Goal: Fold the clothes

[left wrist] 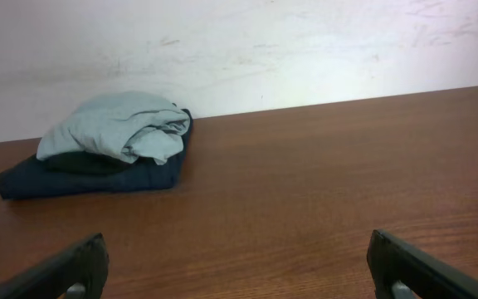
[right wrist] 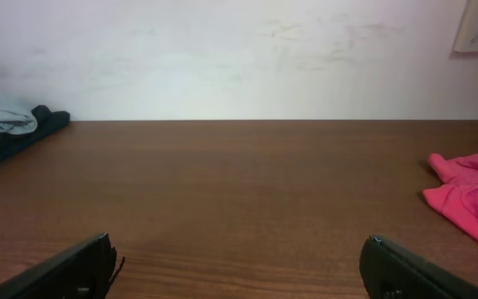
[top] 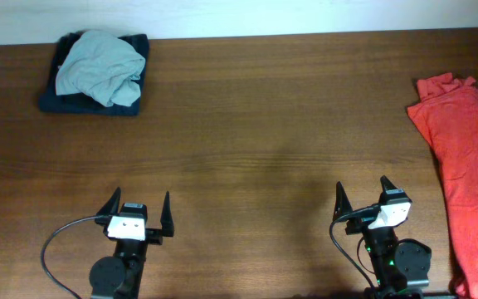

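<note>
My left tool (top: 142, 198) and right tool (top: 362, 188) sit at the near edge of the surface (top: 264, 124), both spread apart and holding nothing. Far left: crumpled grey-blue T-shirt (top: 102, 68) atop a navy garment (top: 52, 101) (folded flat). Right edge: red T-shirt (top: 467, 158), spread out.

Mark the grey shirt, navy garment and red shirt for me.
grey shirt (top: 99, 68): overhead view, middle of the crumpled bundle.
navy garment (left wrist: 90, 181): left wrist view, front edge below the grey shirt.
red shirt (top: 471, 166): overhead view, plain middle of the body.
</note>
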